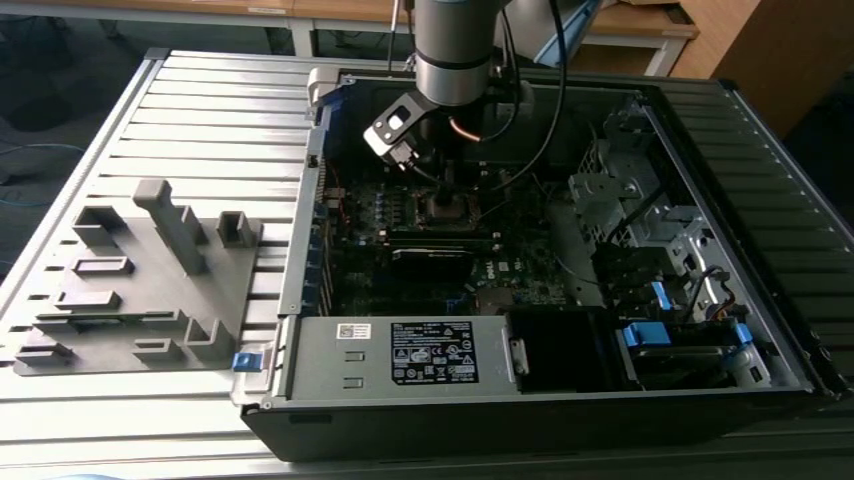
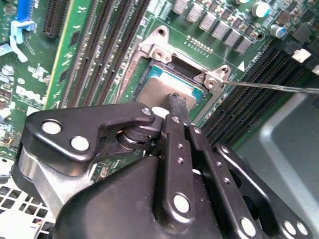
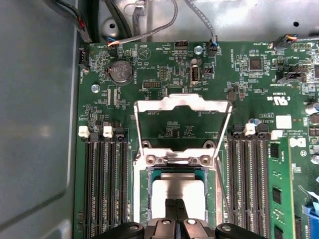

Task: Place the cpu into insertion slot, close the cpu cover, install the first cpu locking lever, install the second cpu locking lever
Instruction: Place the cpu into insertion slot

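Cpu point(image 3: 164, 191) in insertion slot point(image 3: 143, 199); cpu cover point(image 3: 182, 102) raised; claw point(image 3: 175, 203) closed, touching cpu.

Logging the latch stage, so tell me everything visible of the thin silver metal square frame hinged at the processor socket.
In the first wrist view the thin silver metal square frame is swung open, off the square silver-rimmed socket, joined to it only along its hinged edge. It looks like bare stamped sheet metal: narrow rails around one large window, with green board showing through. The black gripper sits over the pale grey chip in the socket, apart from the frame.
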`<state>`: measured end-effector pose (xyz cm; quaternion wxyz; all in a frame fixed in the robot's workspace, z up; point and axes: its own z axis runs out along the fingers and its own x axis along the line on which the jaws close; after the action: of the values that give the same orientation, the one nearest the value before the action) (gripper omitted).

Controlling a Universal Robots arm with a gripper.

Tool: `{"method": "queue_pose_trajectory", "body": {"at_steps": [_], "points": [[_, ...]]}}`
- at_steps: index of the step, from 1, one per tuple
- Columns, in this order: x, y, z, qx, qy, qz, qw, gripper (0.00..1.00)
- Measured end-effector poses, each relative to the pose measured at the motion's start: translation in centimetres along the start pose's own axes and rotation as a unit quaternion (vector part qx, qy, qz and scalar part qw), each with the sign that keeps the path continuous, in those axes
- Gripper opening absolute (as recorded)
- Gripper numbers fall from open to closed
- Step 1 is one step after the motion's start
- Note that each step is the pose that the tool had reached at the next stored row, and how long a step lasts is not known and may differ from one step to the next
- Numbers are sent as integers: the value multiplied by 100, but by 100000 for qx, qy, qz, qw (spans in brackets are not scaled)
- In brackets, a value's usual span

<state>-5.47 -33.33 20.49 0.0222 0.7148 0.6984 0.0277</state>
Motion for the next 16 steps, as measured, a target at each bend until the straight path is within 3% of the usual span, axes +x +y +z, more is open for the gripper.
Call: {"method": "queue_pose_trajectory", "body": {"at_steps": [2, 7, 16], "points": [[7, 0, 15, -5, 0, -6, 100000, 11], [7, -2, 49, 2, -359, -28, 99999, 11], [4, -5, 76, 10, -400, -28, 99999, 11]]}}
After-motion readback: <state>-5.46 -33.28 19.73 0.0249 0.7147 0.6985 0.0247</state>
